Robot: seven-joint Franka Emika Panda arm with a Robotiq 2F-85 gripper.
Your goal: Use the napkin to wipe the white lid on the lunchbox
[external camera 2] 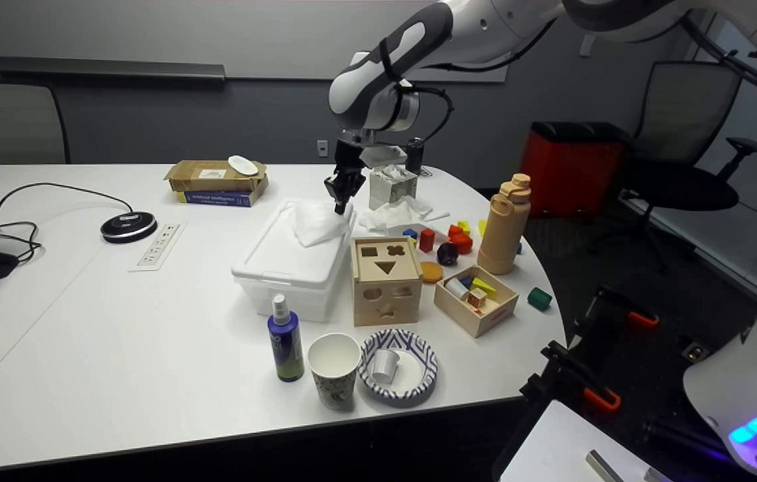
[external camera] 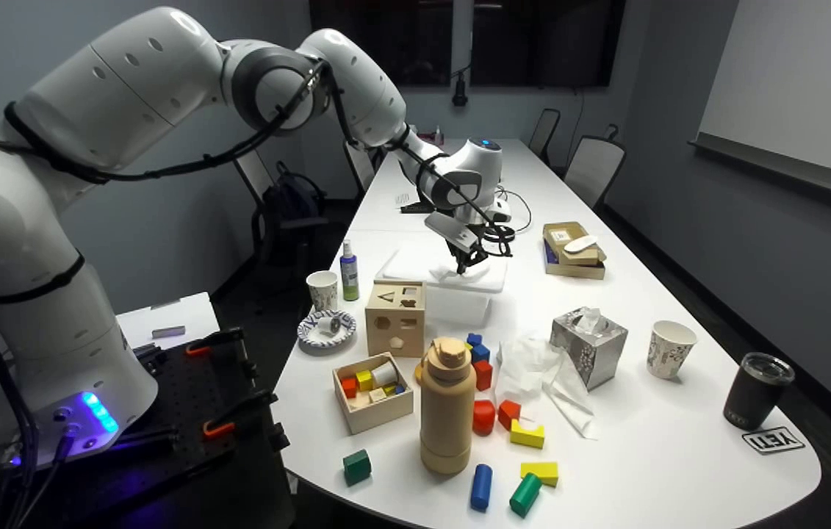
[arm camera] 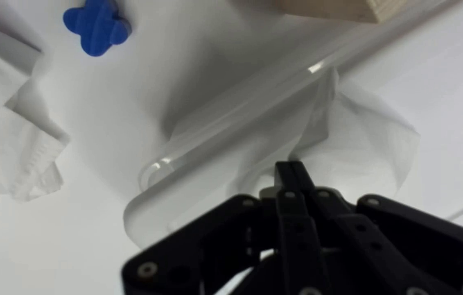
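The lunchbox [external camera 2: 294,299] is a clear plastic box with a flat white lid [external camera 2: 278,251]. The lid also shows in an exterior view [external camera: 406,266] and in the wrist view [arm camera: 202,190]. A white napkin [external camera 2: 316,224] lies crumpled on the lid, near the edge on the wooden cube's side; it also shows in the wrist view [arm camera: 366,155]. My gripper [arm camera: 294,164] is shut on the napkin, whose folds gather at the fingertips. In both exterior views the gripper [external camera: 462,269] [external camera 2: 340,209] points down, with its tips at the lid's level.
A wooden shape cube [external camera 2: 386,284] stands close beside the lunchbox. A spray bottle [external camera 2: 286,341] and paper cup [external camera 2: 335,368] stand nearby. Loose tissues [external camera: 533,367], a tissue box [external camera: 590,345], colored blocks [external camera: 483,375] and a tan bottle [external camera: 448,411] are on the table.
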